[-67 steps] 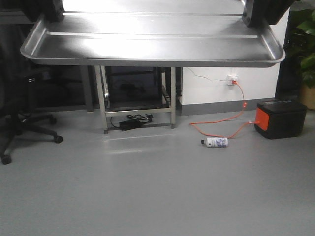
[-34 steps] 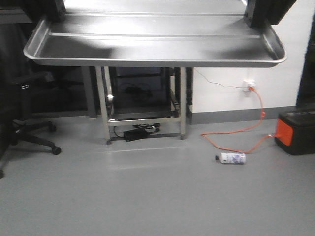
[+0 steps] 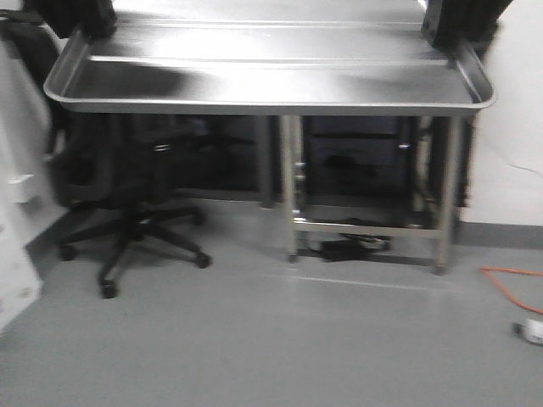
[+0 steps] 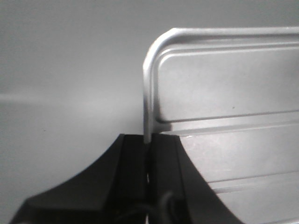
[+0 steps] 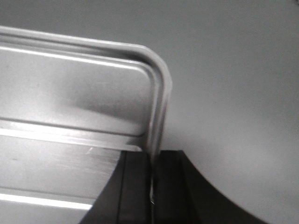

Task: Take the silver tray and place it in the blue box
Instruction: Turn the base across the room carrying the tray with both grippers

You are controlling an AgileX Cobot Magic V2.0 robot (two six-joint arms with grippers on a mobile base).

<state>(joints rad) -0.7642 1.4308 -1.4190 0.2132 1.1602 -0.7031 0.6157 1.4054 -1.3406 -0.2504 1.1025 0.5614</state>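
Observation:
The silver tray (image 3: 271, 80) hangs in the air across the top of the front view, level, its ridged base catching the light. My left gripper (image 3: 81, 17) is shut on its left rim and my right gripper (image 3: 454, 21) on its right rim. In the left wrist view the black fingers (image 4: 135, 158) pinch the thin rim of the tray (image 4: 224, 93) below its rounded corner, with the left gripper (image 4: 148, 140) shut. The right wrist view shows the same hold, the right gripper (image 5: 153, 156) clamped on the rim of the tray (image 5: 70, 93). The blue box is out of view.
A black office chair (image 3: 136, 212) stands on the grey floor at the left. A steel table frame (image 3: 365, 229) with a power strip (image 3: 352, 248) under it is at the right. An orange cable (image 3: 513, 288) and a bottle (image 3: 533, 331) lie far right. A white object (image 3: 17, 254) is at the left edge.
The whole background has slid to the right: the chair has come in from the left, the table frame has shifted right, and the black-and-orange box has left the view. Both grippers still hold the tray.

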